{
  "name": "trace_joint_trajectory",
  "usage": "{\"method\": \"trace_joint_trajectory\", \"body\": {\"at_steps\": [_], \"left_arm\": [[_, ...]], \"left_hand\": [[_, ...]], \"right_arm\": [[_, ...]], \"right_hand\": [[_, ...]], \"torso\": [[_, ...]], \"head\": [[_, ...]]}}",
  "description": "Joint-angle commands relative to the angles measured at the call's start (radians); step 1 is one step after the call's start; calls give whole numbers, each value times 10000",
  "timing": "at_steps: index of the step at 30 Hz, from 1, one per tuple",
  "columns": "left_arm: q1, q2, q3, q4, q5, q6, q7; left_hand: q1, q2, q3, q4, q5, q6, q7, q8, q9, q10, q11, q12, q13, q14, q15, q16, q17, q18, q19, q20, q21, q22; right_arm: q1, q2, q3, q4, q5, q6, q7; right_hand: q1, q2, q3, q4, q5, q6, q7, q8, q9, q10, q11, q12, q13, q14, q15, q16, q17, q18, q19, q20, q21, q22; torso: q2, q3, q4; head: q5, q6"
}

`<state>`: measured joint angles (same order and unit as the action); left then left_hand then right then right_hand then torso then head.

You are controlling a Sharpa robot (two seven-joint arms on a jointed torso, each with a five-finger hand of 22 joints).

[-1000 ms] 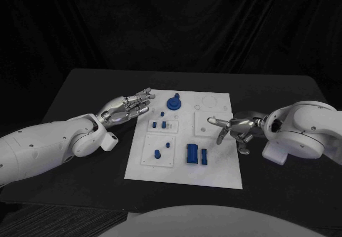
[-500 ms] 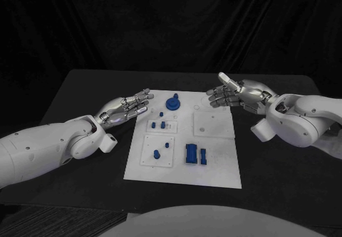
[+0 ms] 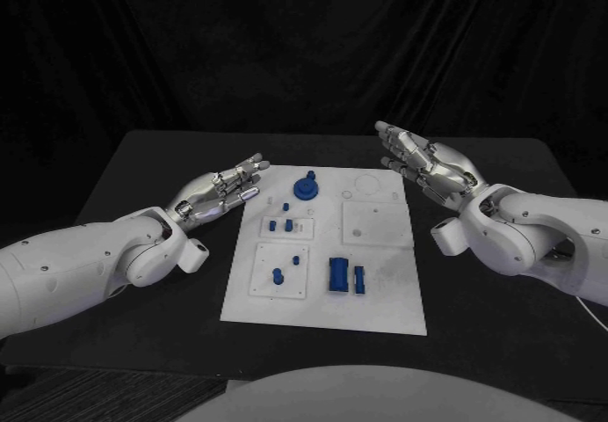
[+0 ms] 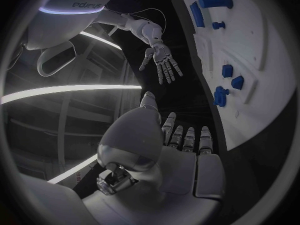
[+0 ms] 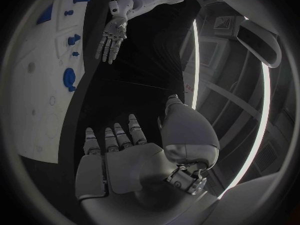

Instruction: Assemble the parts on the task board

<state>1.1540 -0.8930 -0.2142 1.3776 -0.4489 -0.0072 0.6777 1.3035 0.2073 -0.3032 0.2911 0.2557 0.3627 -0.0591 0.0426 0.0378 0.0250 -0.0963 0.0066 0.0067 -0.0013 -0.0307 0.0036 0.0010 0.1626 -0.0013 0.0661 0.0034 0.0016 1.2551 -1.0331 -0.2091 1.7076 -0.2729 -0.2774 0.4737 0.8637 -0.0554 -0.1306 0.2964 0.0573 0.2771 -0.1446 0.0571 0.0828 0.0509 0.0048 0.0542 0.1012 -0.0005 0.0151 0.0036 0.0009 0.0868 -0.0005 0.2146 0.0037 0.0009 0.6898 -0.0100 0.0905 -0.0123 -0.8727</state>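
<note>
Surface (image 3: 140,167): black, carrying the white task board (image 3: 380,308) at its middle, the board's long sides running from the near edge toward the far edge.
Parts: all blue, all on the board. A round knobbed piece (image 3: 307,185) stands near the board's far edge. Two small pegs (image 3: 289,225) sit in a small oblong inset just nearer than it. A peg (image 3: 278,276) and a smaller stub stand in the inset at the board's near left. A tall block (image 3: 340,273) with a thinner piece (image 3: 363,280) just beside it stands near the board's middle, toward the near edge.
Left hand (image 3: 222,193): held above the surface just beside the board's far left corner, palm turned toward the board, fingers (image 3: 254,167) straight and spread apart, holding nothing. The left wrist view shows the same flat palm and straight fingers (image 4: 187,137), with the board alongside them.
Right hand (image 3: 424,163): raised above the board's far right corner, fingers (image 3: 390,134) stretched out and apart, pointing toward the far edge, nothing in them. The right wrist view shows the fingers (image 5: 119,135) extended, clear of the board.
Contact: neither hand touches the board or any part.
</note>
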Motion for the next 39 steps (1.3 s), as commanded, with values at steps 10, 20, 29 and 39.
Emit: {"method": "trace_joint_trajectory", "body": {"at_steps": [10,20,29,39], "left_arm": [[-78,84,161,185,337,-686,-119],[-446,483,918,849,1923,-3337,-676],[-840,912,1729,1561,3624,-6182,-1274],[-1037,1126,2135,1918,4475,-7604,-1573]], "left_hand": [[-5950,-937,1350,-1313,-1129,-1667,591,-426,-378,-250,963,-66,-67,13,307,-36,-10,-613,13,-661,-34,-16],[-8306,-1310,1895,-1858,-1604,-2318,591,-426,-378,-250,963,-66,-67,13,307,-36,-10,-879,13,-661,-34,-16],[-9757,-2073,2230,-2193,-2557,-2697,591,-426,-378,-250,963,-66,-67,13,307,-36,-10,-1626,13,-661,-34,-16],[-10869,-2073,3032,-2911,-2557,-3627,591,-426,-378,-250,963,-66,-67,13,307,-36,-10,-1626,13,-661,-34,-16]], "right_arm": [[-287,327,244,-215,303,-610,305],[-1342,1646,1349,-910,1754,-3192,399],[-1994,2460,2032,-1339,2651,-4788,458],[-2051,2531,2091,-1376,2729,-4926,463]], "right_hand": [[-6839,554,1306,-2964,-573,-2771,1446,-571,-828,-509,-48,-542,-1012,5,-151,-36,-9,-868,5,-2146,-37,-9],[-8637,554,1306,-2964,-573,-2771,1446,-571,-828,-509,-48,-542,-1012,5,-151,-36,-9,-868,5,-2146,-37,-9],[-8637,554,1306,-2964,-573,-2771,1446,-571,-828,-509,-48,-542,-1012,5,-151,-36,-9,-868,5,-2146,-37,-9],[-8637,554,1306,-2964,-573,-2771,1446,-571,-828,-509,-48,-542,-1012,5,-151,-36,-9,-868,5,-2146,-37,-9]], "torso": [[-178,30,-110],[-869,68,-540],[-1376,95,-855],[-1456,100,-905]], "head": [[35,282],[82,1605],[117,2574],[123,2727]]}}
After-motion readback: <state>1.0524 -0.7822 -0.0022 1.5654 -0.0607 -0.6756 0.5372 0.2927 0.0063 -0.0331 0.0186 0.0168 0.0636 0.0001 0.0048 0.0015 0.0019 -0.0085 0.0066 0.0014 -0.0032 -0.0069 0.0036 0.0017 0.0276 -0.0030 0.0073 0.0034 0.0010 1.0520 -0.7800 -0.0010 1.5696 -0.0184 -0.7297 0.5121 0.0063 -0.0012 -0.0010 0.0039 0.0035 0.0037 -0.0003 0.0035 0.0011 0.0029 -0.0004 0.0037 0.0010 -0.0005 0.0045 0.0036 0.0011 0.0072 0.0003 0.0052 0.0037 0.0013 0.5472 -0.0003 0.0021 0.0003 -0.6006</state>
